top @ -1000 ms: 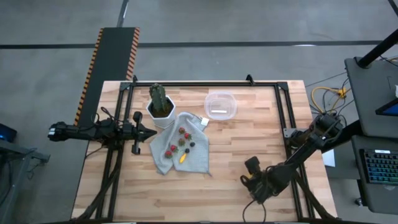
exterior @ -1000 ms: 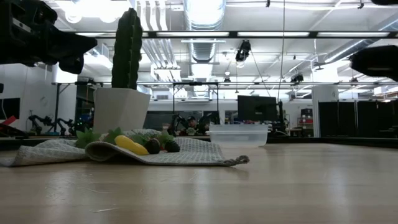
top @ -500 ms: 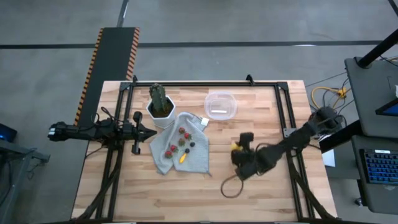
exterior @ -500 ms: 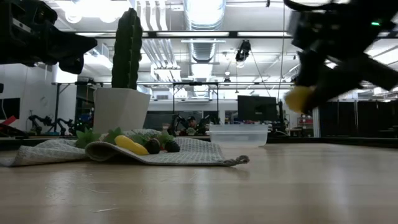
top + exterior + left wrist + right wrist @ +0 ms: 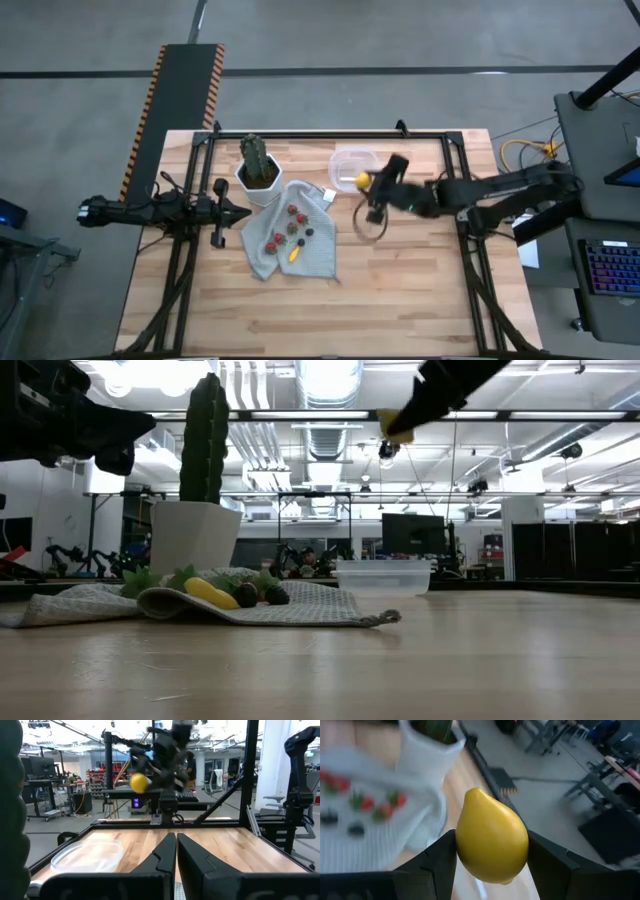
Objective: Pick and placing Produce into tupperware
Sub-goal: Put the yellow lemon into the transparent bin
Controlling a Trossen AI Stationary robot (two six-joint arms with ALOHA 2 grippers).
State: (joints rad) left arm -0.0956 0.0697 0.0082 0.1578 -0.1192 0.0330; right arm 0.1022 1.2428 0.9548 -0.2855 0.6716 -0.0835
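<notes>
High above a butcher-block table [image 5: 420,290], the right gripper [image 5: 372,185] carries a yellow lemon [image 5: 361,180] clamped between its two dark fingers [image 5: 435,865], the fruit hanging over the 3 o'clock rim of the clear tupperware [image 5: 354,168] that sits at about 1 o'clock from the table's centre. The container looks empty so far. To finish this step cleanly, the arm would do well to bring the lemon fully over the middle of the tub and lower it close to the floor before the fingers part, since a round toy fruit dropped from this height would likely bounce or roll out over the low wall. The rest of the produce waits on a grey cloth [image 5: 315,255] near the table's centre: red berries [image 5: 294,212], a few dark ones [image 5: 309,232] and a yellow-orange piece [image 5: 293,254]. A cactus in a white pot [image 5: 259,172] stands at the cloth's 11 o'clock corner. The left gripper [image 5: 240,211] rests at the table's 9 o'clock edge, fingers pressed together and empty.
</notes>
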